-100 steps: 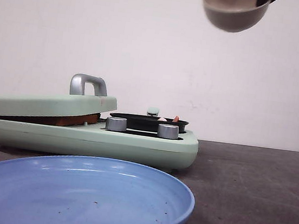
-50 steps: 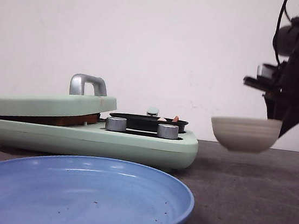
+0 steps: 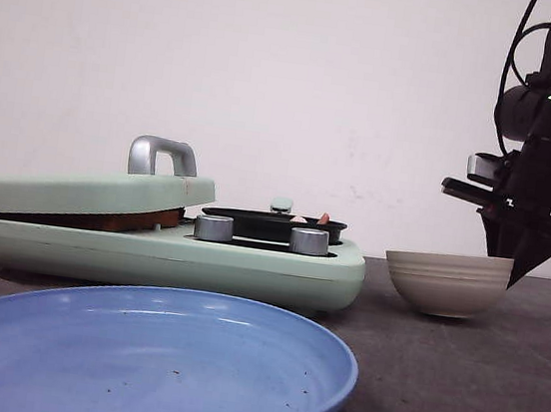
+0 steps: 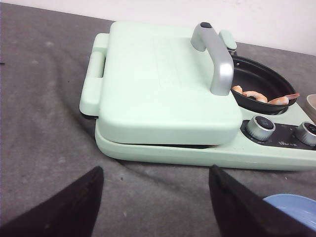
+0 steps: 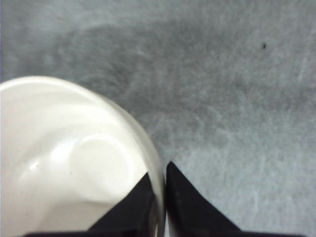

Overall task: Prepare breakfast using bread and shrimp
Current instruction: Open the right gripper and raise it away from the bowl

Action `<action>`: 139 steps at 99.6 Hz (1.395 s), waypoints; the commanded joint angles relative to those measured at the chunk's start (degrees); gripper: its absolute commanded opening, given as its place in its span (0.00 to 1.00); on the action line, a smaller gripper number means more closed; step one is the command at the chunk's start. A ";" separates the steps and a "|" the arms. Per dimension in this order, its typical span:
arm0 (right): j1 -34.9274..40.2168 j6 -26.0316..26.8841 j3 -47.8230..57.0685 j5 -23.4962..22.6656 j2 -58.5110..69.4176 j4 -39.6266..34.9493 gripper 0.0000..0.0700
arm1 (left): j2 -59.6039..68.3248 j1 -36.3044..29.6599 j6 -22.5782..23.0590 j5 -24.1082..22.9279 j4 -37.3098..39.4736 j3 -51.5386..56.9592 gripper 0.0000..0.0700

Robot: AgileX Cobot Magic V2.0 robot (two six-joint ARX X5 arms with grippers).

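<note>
A brown edge of the bread [image 3: 103, 221] shows under the shut lid [image 4: 158, 84] of the pale green breakfast maker [image 3: 248, 268]. The shrimp [image 4: 261, 97] lie as orange-white curls in the maker's black round pan [image 4: 256, 81], and one tip of the shrimp [image 3: 324, 218] pokes above the pan's rim. My right gripper [image 5: 159, 169] is shut on the rim of an empty beige bowl [image 5: 64, 163], one finger inside and one outside. That bowl [image 3: 445, 283] stands upright at table level, right of the maker. My left gripper [image 4: 155, 169] hangs open over bare table in front of the maker, holding nothing.
A big blue plate [image 3: 136, 360] lies nearest the camera, in front of the maker; its edge [image 4: 291, 202] shows beside my left gripper's right finger. Two silver knobs [image 3: 214, 229] sit on the maker's front. The lid carries a silver handle [image 4: 217, 59]. Grey cloth covers the table [image 5: 237, 98].
The bowl was high above the pan and tilted. It came down to the right, turned upright, and now sits at table level with my right gripper still on its rim.
</note>
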 commanded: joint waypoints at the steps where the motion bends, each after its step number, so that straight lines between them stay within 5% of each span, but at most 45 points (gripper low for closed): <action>1: -0.07 -0.66 0.94 0.09 0.92 0.94 0.00 | 0.04 -0.11 -0.15 -0.13 0.39 0.22 0.50; 28: -0.07 -1.70 0.94 0.00 0.92 1.75 0.05 | 0.04 -0.11 -0.15 -0.13 0.37 0.22 0.50; 44: -0.09 -2.38 0.94 0.00 0.92 1.66 0.49 | 0.04 -0.11 -0.17 -0.13 0.37 0.22 0.51; 52: -0.17 -2.43 0.94 0.00 0.76 1.60 0.60 | 0.04 -0.11 -0.17 -0.13 0.35 0.22 0.50; 139: 0.61 -7.65 0.94 -0.68 -29.64 3.54 0.60 | 0.04 -0.11 -1.90 -0.09 -0.07 0.22 0.50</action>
